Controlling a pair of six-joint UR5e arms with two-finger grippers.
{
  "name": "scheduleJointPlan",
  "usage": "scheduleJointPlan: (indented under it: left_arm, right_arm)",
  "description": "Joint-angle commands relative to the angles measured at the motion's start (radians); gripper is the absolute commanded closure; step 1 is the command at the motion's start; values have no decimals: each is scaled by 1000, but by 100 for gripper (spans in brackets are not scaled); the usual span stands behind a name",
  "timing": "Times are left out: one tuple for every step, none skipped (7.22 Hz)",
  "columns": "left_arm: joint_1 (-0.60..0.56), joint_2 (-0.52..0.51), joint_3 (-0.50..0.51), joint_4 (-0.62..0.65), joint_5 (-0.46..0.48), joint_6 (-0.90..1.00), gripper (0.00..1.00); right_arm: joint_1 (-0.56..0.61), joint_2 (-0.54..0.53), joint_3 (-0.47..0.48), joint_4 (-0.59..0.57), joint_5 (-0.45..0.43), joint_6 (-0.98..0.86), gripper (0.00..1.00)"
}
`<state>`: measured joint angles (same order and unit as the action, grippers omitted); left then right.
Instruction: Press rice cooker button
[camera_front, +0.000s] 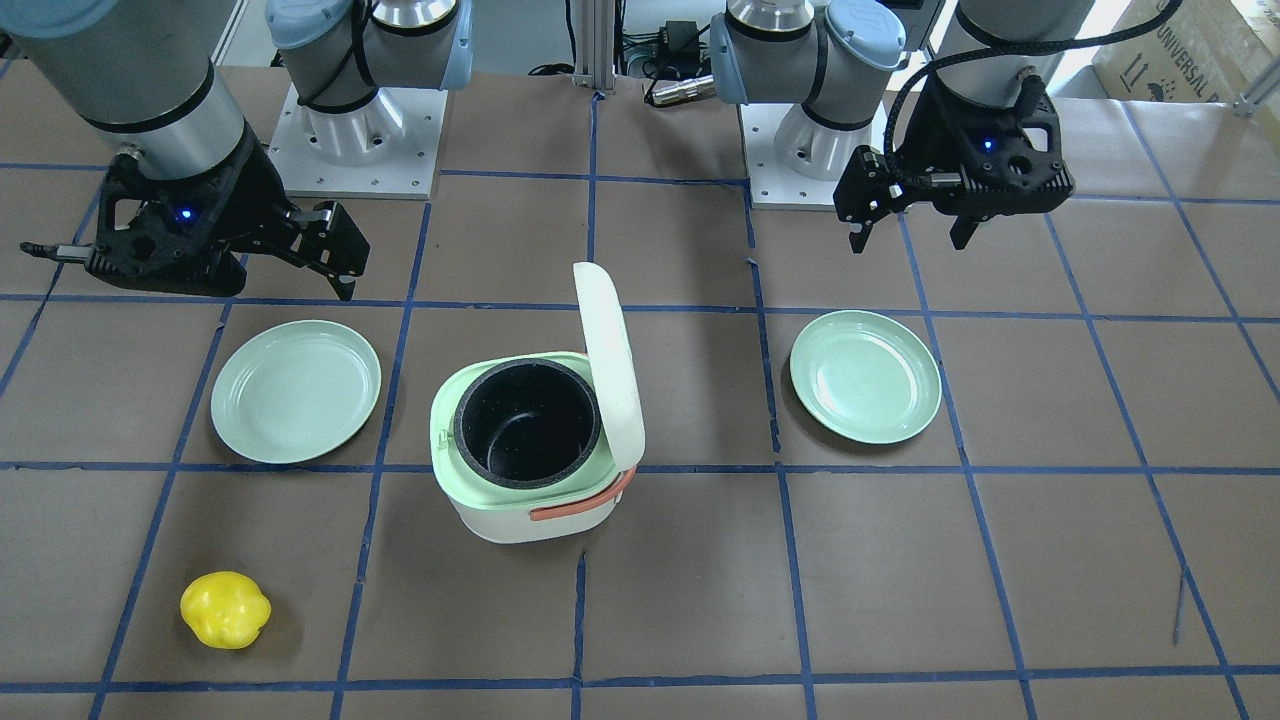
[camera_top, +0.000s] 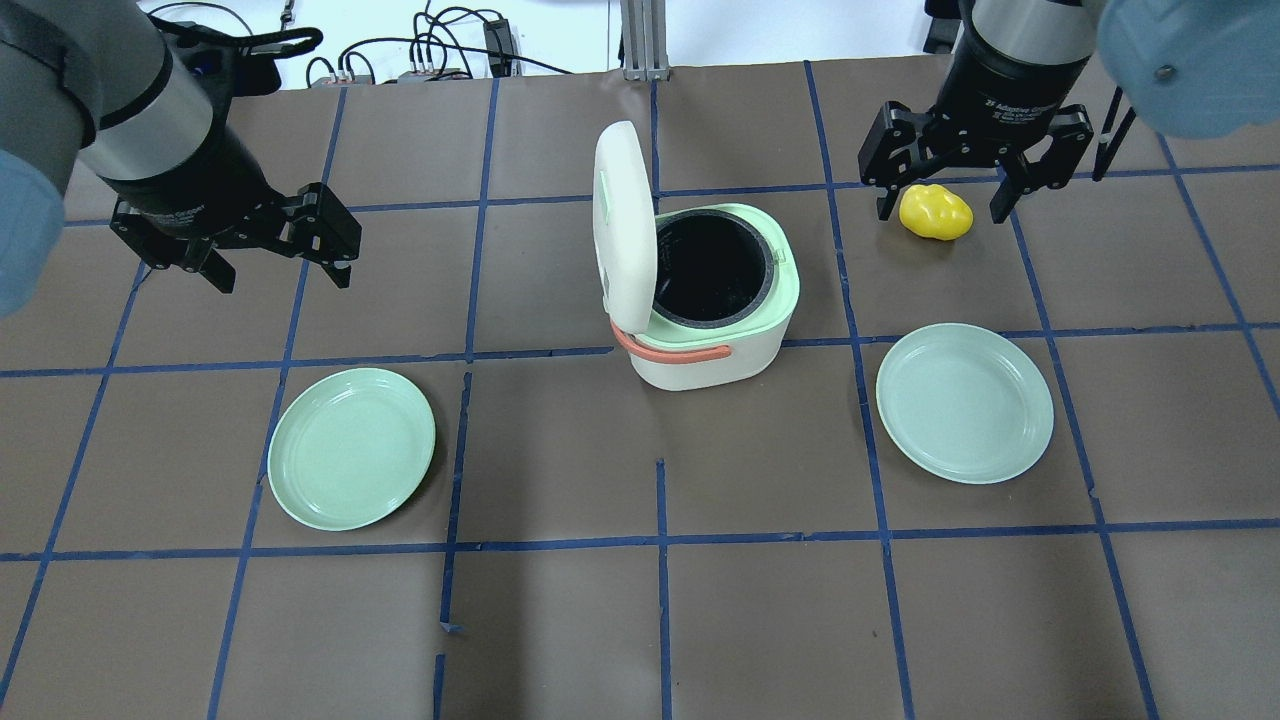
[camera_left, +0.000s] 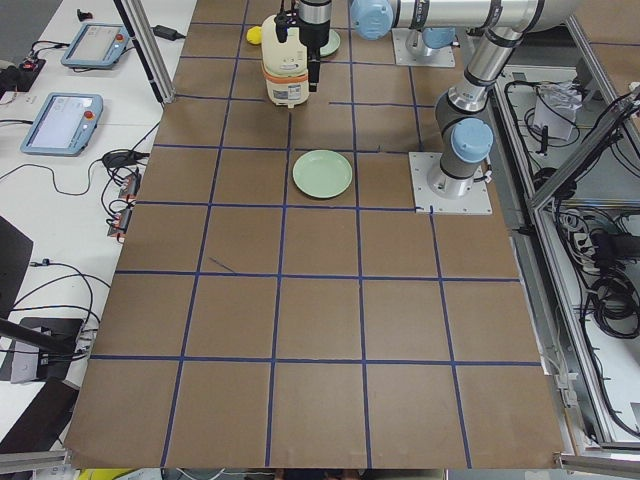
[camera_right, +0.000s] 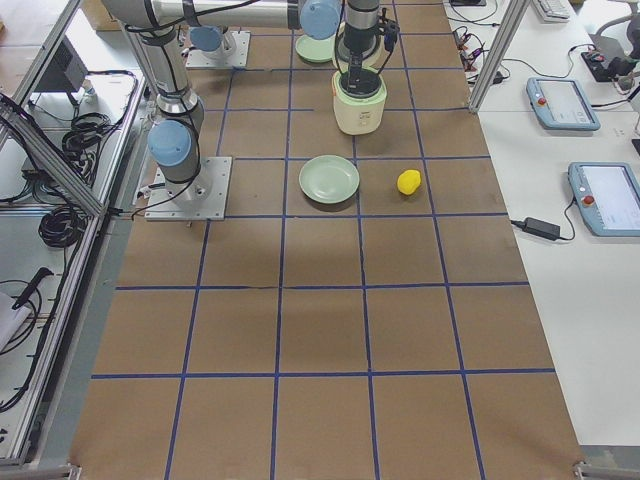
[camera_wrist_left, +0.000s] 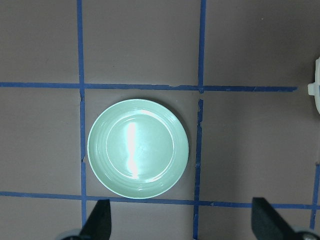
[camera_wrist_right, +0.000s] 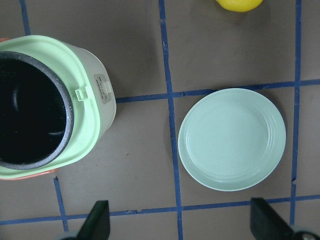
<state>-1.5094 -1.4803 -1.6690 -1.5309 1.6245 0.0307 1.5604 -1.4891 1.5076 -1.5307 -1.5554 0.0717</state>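
Box (camera_front: 1190, 45): "UNIVERSAL" printed on its side, the rest cut off. Right arm (camera_top: 1020, 60), black wrist band: faint "Adaptive Gripper". Nothing else legible.

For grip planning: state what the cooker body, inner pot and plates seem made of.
Cooker body: likely matte plastic, moulded latch. Inner pot: probably coated metal, dark speckled surface. Plates: glossy pale green, glare streaks; plastic or glazed ceramic, unclear.

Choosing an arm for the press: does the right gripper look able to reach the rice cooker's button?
Probably yes: the button faces the right gripper, nothing stands between; the raised lid stands opposite.
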Motion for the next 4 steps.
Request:
scheduleJointPlan:
  left_arm:
    - [0,0,0,0,0,0,0]
    - [0,0,0,0,0,0,0]
    - [0,0,0,-1,0,0,0]
    - [0,0,0,0,0,0,0]
  right_arm:
    - [0,0,-1,15,0,-4,0]
    - [0,0,-3,11,0,-4,0]
    - [0,0,-6,9,0,-4,0]
    - [0,0,-4,9,-2,-6,0]
